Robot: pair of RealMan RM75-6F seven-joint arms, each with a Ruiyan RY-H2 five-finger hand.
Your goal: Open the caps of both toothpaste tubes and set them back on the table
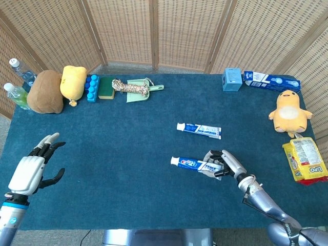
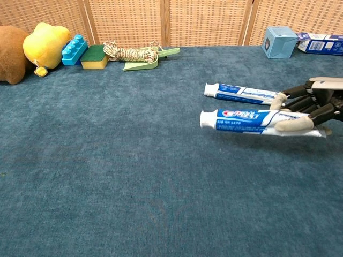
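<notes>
Head view. The right hand [image 1: 225, 163] grips the nearer toothpaste tube [image 1: 197, 164] at its flat tail end, fingers wrapped round it, the white cap [image 1: 175, 161] pointing toward the robot's left. The second toothpaste tube [image 1: 199, 130] lies untouched on the blue table [image 1: 113, 148] just beyond, its cap also at the left end. The left hand [image 1: 33, 169] hovers over the table's near left edge, well apart from both tubes, fingers spread and holding nothing. Judged step: first tube picked up, cap still on. The next move calls for bringing the left hand across to the cap, or the tube toward it, so its fingers can pinch and twist the cap while the right hand steadies the body.

Chest view. The held tube [image 2: 252, 120] is plainly clear of the table, roughly level, with the other tube [image 2: 241, 92] resting behind it. The fingers [image 2: 293, 125] of the right hand [image 2: 311, 107] close over and under the tail. This lift is hard to judge from above. The left hand is outside this frame; only the head view gives its position.
</notes>
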